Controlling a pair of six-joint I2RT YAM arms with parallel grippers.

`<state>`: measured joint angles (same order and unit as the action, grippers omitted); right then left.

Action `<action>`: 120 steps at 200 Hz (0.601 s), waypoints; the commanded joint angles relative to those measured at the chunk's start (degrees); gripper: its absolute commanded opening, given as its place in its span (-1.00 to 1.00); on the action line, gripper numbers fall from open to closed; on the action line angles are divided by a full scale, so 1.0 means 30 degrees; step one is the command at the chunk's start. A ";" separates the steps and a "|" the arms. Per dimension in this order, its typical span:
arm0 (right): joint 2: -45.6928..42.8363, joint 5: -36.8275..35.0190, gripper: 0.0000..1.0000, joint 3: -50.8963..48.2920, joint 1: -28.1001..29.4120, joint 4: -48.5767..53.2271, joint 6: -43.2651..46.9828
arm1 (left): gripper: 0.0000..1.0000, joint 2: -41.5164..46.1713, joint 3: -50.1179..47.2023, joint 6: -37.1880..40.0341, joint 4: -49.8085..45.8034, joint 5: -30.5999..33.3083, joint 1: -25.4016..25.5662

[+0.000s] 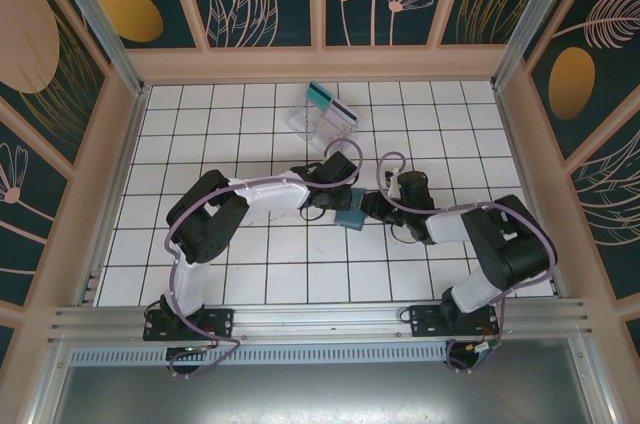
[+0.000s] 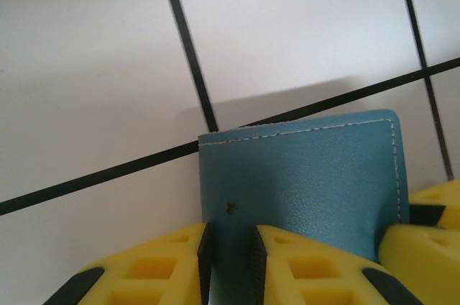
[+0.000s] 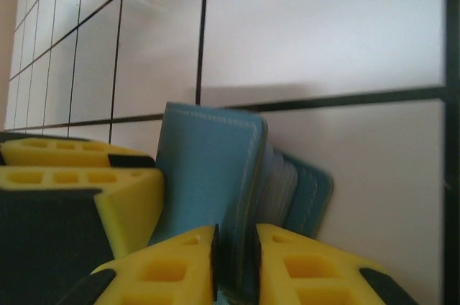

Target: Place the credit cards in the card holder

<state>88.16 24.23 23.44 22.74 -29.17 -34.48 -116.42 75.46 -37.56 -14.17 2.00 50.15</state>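
The left hand (image 2: 230, 258) and right hand (image 3: 234, 262) both pinch the blue holder (image 2: 309, 175). The cards (image 1: 322, 95) lie at a clear tray (image 1: 310, 122) well behind it.

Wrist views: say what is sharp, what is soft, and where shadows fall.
Left wrist: the card holder is sharp, its stitching legible, with a soft grey shadow on the table beyond its top edge; the yellow fingers nearest the lens are slightly soft. Right wrist: softer overall, a similar shadow above the card holder, faint glare on tiles upper left.
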 commanded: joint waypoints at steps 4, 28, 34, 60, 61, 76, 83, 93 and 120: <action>-0.1882 0.0700 -0.51 -0.0633 -0.0935 0.2621 -0.0090 | -0.51 -0.2145 -0.1144 -0.0094 -0.2051 -0.0975 0.0375; -0.3750 0.0670 -0.49 -0.1593 -0.1587 0.3329 -0.0766 | -0.51 -0.2007 -0.1320 -0.0079 -0.2070 -0.0822 0.0414; -0.4238 0.0551 -0.49 -0.1806 -0.1614 0.3646 -0.0929 | -0.51 -0.2004 -0.1375 -0.0055 -0.2101 -0.0767 0.0403; -0.5528 0.0530 -0.54 -0.2777 -0.1652 0.4374 -0.1396 | -0.51 -0.2033 -0.1478 -0.0053 -0.1987 -0.0870 0.0401; -0.5534 0.0563 -0.55 -0.2820 -0.1643 0.4324 -0.1426 | -0.51 -0.2033 -0.1509 -0.0050 -0.1971 -0.0871 0.0412; -0.5275 0.1287 -0.65 -0.3464 -0.1657 0.3130 -0.1849 | -0.52 -0.2016 -0.1540 -0.0076 -0.1839 -0.0922 0.0408; -0.4946 0.1617 -0.66 -0.3708 -0.1644 0.2486 -0.2089 | -0.52 -0.2004 -0.1544 -0.0081 -0.1809 -0.0948 0.0416; -0.4409 0.1858 -0.67 -0.3925 -0.1608 0.1556 -0.2329 | -0.52 -0.2004 -0.1540 -0.0049 -0.1808 -0.0949 0.0403; -0.2952 0.2042 -0.68 -0.4186 -0.1630 -0.0902 -0.2540 | -0.52 -0.1890 -0.1569 0.0008 -0.1809 -0.1011 0.0451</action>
<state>75.70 28.51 12.32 17.87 -24.64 -40.29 -116.42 74.67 -37.69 -12.23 1.87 50.33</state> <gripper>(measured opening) 0.163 0.242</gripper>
